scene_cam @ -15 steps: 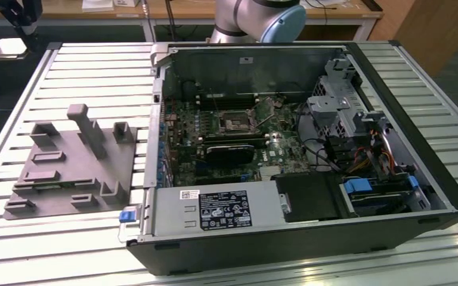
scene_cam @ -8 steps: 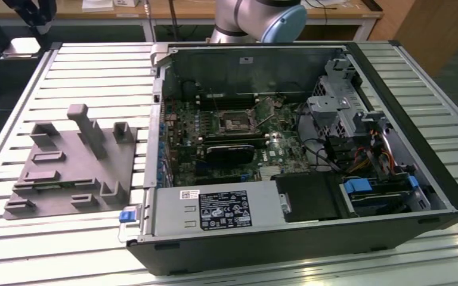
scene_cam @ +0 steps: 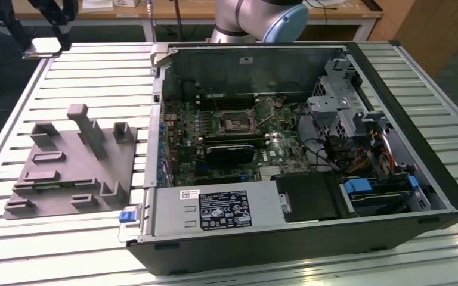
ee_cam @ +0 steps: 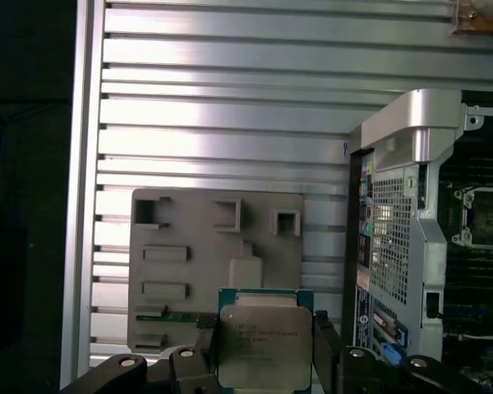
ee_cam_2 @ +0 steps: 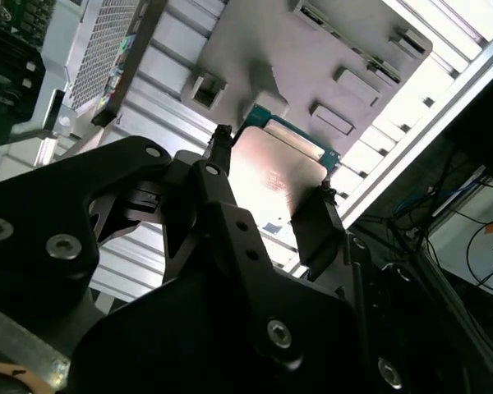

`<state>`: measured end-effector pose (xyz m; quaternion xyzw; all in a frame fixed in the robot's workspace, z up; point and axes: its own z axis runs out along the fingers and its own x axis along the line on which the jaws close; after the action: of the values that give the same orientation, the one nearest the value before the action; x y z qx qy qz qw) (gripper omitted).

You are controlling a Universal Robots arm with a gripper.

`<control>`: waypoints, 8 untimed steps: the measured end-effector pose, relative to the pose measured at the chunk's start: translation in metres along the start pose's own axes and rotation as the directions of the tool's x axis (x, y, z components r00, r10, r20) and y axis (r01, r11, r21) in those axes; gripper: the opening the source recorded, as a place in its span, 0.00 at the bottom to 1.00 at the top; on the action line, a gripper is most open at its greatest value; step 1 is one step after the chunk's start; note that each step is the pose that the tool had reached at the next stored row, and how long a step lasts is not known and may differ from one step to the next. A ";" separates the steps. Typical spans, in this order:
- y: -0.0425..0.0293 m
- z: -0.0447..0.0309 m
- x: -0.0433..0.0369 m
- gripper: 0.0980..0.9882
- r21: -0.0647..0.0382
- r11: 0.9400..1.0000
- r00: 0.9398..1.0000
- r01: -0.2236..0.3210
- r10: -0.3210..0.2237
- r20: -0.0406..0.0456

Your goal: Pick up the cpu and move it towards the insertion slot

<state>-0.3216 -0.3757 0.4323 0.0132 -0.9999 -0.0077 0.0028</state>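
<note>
In the exterior view you see the insertion slot (scene_cam: 236,123) on the green board inside the open computer case (scene_cam: 420,149), beside the grey fixture (scene_cam: 70,167). In both wrist views, the gripper (ee_cam: 264,345) (ee_cam_2: 271,197) seems clamped on the cpu (ee_cam: 261,345) (ee_cam_2: 271,176), above the fixture.

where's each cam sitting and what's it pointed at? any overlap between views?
Exterior view: off the arm, above the table, looking down on the open computer case, insertion slot and grey fixture; part of the arm shows.
First wrist view: rides on the arm, looks down past the gripper holding the cpu.
Second wrist view: close behind the gripper, cpu between the jaws.
Shared: both wrist views show cpu and fixture.
</note>
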 end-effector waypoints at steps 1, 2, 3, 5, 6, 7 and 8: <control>0.0000 0.0000 -0.0028 0.50 0.000 1.000 1.000 0.000 0.000 0.000; 0.0000 0.0000 -0.0058 0.50 0.000 1.000 1.000 0.000 0.000 0.000; 0.0001 0.0000 -0.0086 0.50 0.000 1.000 1.000 0.000 0.000 -0.001; 0.0001 0.0000 -0.0143 0.50 0.000 1.000 1.000 0.000 0.000 -0.001; 0.0002 -0.0001 -0.0172 0.50 0.000 1.000 1.000 0.000 0.000 -0.001; 0.0003 -0.0001 -0.0199 0.50 0.000 1.000 1.000 0.000 0.000 -0.002; 0.0004 -0.0001 -0.0222 0.50 0.000 1.000 1.000 0.000 0.000 -0.002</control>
<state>-0.2994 -0.3748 0.4323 0.0132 -0.9999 -0.0078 0.0037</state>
